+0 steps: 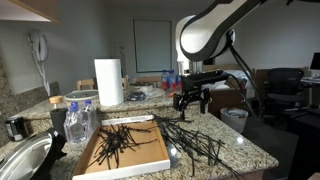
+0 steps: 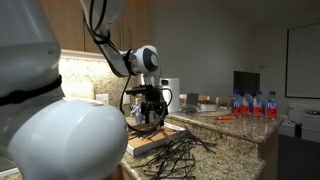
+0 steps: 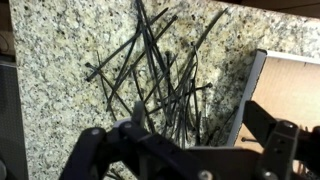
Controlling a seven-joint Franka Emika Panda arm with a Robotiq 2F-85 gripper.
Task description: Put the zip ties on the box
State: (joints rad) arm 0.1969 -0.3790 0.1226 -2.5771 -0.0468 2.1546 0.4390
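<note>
A loose tangle of black zip ties lies on the granite counter beside the box, a shallow brown cardboard tray with white edges. A smaller clump of zip ties lies inside the box. My gripper hangs open above the counter pile, clear of it, with nothing held. In the wrist view the zip ties spread below my gripper, and the box edge shows at the right. In an exterior view my gripper hovers over the box and the zip ties.
A paper towel roll stands behind the box. A round metal bowl and two clear plastic bottles sit beside the box. Water bottles stand at the counter's far end. The counter edge runs close to the pile.
</note>
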